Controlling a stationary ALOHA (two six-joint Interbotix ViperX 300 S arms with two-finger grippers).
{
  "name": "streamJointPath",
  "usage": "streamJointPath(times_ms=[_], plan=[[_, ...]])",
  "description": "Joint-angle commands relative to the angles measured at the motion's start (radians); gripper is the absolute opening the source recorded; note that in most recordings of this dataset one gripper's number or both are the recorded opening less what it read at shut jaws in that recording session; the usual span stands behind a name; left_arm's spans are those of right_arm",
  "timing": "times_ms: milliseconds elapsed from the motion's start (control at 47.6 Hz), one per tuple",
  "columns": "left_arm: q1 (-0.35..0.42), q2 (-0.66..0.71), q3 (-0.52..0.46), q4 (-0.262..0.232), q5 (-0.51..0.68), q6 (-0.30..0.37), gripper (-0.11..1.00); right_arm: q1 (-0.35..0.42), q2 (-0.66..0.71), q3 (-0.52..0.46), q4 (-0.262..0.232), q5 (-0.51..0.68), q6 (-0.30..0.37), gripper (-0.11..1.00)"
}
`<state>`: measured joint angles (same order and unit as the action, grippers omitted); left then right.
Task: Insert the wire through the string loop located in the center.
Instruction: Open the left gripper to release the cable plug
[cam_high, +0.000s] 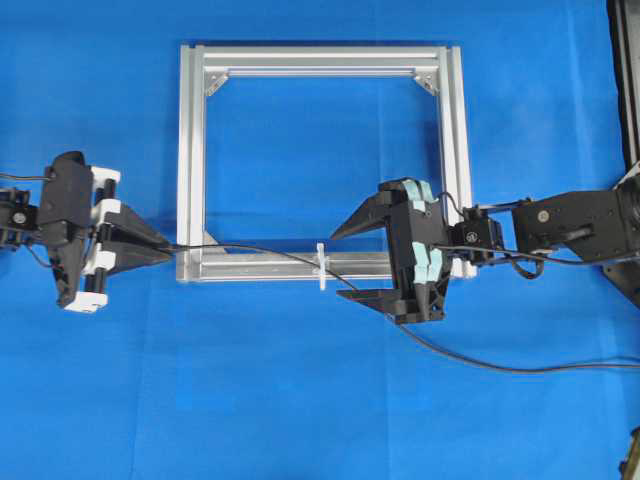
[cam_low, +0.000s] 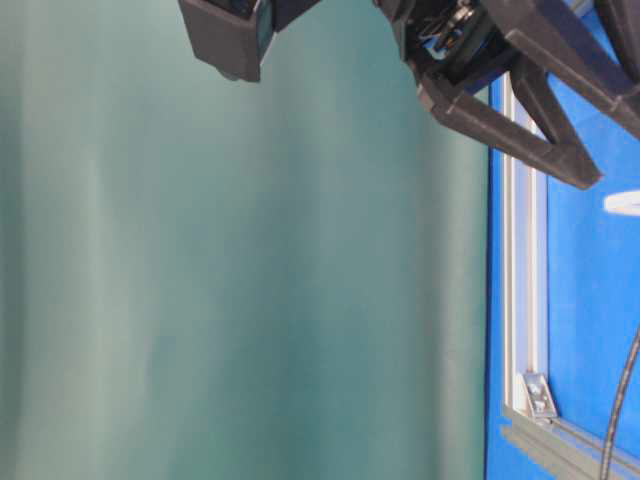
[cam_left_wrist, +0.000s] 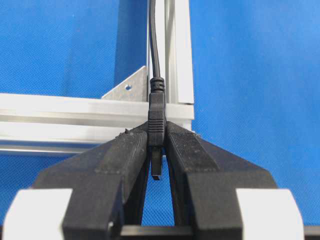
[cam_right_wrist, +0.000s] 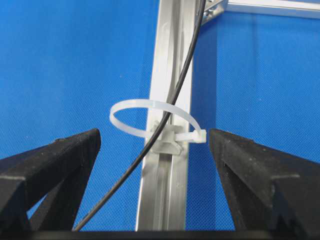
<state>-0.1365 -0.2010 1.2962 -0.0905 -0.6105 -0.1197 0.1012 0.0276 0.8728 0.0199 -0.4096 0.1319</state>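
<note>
Left gripper clamps wire (apparently threaded through string loop).

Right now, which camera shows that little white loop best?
The right wrist view: the string loop fills the middle, with the wire running through it. Overhead it is a tiny white mark; the other two views miss it.

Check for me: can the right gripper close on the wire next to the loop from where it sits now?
Probably yes. The right gripper is open, its fingers either side of the wire at the loop, nothing between them.
</note>
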Motion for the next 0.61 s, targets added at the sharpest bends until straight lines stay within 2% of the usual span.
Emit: streamJointPath(times_ms=[0,588], plan=[[-0.003,-0.018,0.003,0.002,0.0,0.0,0.07,0.002,-0.025,-0.02,0.002,-0.003,0.002,0.94],[-0.003,-0.009,-0.011,0.003,0.046,0.0,0.1,0.006,-0.025,-0.02,0.002,0.002,0.002,0.94]])
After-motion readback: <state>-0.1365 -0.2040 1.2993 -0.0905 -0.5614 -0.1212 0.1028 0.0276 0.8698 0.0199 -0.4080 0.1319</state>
